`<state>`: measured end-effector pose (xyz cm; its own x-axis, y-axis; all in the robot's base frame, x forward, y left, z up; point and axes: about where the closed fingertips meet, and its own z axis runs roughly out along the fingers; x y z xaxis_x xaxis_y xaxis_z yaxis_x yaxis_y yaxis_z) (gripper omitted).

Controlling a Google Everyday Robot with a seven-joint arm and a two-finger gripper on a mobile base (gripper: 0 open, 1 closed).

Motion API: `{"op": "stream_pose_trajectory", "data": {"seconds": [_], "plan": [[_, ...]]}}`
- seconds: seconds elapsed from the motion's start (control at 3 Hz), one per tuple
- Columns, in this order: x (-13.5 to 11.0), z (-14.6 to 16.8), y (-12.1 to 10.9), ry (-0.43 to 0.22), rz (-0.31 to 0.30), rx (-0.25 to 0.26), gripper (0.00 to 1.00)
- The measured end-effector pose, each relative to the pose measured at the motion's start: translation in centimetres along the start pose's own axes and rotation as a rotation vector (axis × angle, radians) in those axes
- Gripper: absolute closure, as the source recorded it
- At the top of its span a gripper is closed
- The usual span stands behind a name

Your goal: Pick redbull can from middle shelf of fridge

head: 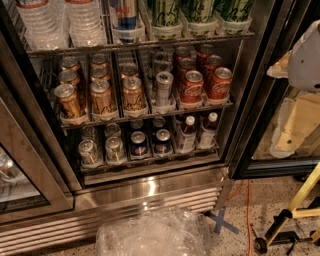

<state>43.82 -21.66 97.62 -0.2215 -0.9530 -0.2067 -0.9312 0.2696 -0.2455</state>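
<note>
The fridge [150, 187] stands open in front of me, with wire shelves and a steel base. On the middle shelf [150, 113] a slim silver redbull can [163, 88] stands at the front of its lane, with more like it behind. Bronze cans [102, 97] fill the lanes to its left and red cola cans [192, 88] those to its right. My gripper [292, 127], a cream-coloured piece under the white arm [305, 55], hangs at the far right in front of the open door. It is well right of the shelf and touches no can.
The rack above holds water bottles [60, 22] and green cans [167, 15]. The rack below holds dark-blue cans [150, 142] and small bottles [187, 132]. Crumpled clear plastic [150, 232] lies on the floor. A yellow stand [295, 210], an orange cable [247, 215] and the open door frame [262, 100] are at right.
</note>
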Motion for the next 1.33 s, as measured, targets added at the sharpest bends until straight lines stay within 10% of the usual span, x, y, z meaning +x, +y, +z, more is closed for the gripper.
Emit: {"op": "stream_pose_trajectory", "data": {"seconds": [0.67, 1.33], "plan": [[-0.7, 0.4, -0.1, -0.038, 0.012, -0.005, 0.00], [-5.4, 7.6, 1.4, -0.360, 0.231, -0.097, 0.00]]}}
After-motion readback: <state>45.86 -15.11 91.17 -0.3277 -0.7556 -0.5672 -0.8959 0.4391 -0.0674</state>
